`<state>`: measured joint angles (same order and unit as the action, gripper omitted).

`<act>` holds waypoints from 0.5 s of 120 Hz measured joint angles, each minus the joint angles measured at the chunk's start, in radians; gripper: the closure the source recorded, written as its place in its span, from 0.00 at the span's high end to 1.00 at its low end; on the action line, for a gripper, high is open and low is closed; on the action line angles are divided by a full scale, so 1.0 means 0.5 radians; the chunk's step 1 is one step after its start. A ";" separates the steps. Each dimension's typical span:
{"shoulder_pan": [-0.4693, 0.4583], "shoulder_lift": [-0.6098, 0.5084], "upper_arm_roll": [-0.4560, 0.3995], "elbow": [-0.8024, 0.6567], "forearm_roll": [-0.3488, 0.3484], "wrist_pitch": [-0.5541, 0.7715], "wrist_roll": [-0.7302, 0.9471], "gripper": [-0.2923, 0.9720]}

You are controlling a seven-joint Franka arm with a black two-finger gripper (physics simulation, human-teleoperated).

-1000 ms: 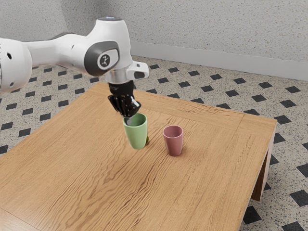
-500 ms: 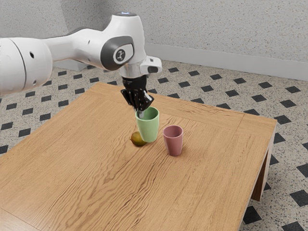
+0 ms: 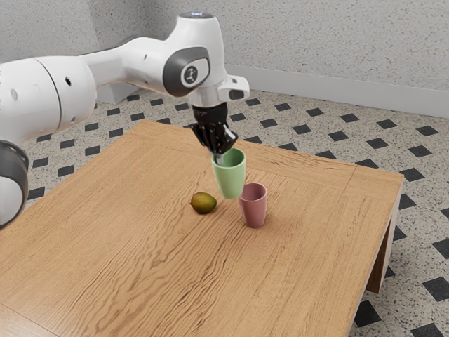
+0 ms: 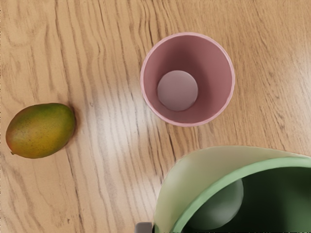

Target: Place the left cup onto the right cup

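The white arm (image 3: 140,63) is reaching in from the exterior view's left, its last link pointing almost straight down over the middle of the tabletop (image 3: 126,274). A small round mark is sitting on the grey joint cap, too small to read. The black gripper (image 3: 219,144) is clenching its fingers on the near rim of the green cup (image 3: 229,173), one finger inside and one outside as far as I can tell. It is holding that cup off the wood, hanging slightly tilted. The pink cup (image 3: 252,204) is standing upright on the tabletop, a little toward the far edge from the centre. The green cup is hovering just beside it on the exterior view's left and higher. In the wrist view the pink cup (image 4: 214,68) is showing its open mouth, clear of the green cup (image 4: 204,174). A mango (image 3: 203,203) is lying near the centre, beside the pink cup and apart from it.
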<state>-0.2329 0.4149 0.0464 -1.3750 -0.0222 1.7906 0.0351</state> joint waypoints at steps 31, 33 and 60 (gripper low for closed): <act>0.040 0.112 -0.038 0.116 0.019 -0.024 0.006 0.15; 0.041 0.118 -0.039 0.123 0.020 -0.024 0.006 0.15; 0.040 0.209 -0.072 0.265 0.042 -0.055 0.010 0.15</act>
<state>-0.2128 0.5193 0.0106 -1.2427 -0.0011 1.7632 0.0400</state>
